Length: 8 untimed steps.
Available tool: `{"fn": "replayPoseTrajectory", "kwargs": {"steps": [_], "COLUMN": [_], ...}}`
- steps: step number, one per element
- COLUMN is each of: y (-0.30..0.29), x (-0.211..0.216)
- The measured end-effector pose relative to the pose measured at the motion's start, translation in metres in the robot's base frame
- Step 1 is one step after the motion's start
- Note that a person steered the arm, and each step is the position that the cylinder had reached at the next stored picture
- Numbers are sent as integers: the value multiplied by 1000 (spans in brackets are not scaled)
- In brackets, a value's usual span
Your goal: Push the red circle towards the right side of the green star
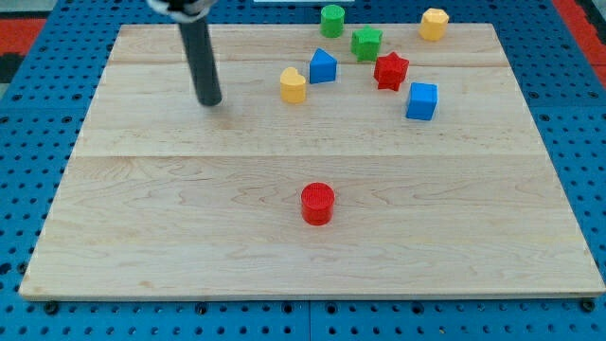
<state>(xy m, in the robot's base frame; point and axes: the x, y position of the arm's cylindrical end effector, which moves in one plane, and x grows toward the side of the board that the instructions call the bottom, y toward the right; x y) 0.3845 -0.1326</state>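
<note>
Camera view: tool (210, 100) apparently touching nothing.

Red circle (317, 203), green star (366, 44), pale wooden board (189, 218)

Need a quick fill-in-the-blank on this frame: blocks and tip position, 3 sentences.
1. The red circle sits alone, nearer the view's ____ than every other block.
2. The block touching the green star on its lower right is the ____ star.
3. My tip stands to the view's ____ of the yellow heart, touching no block.

Missing words: bottom; red; left
</note>
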Motion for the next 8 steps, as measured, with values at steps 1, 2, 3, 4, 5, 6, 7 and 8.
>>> {"fn": "replayPoseTrajectory", "kwargs": {"steps": [1,2,3,4,5,6,7,8], "y": [15,72,160,143,138,134,130,111], "x": [101,157,165,133,85,50,50,34]}}
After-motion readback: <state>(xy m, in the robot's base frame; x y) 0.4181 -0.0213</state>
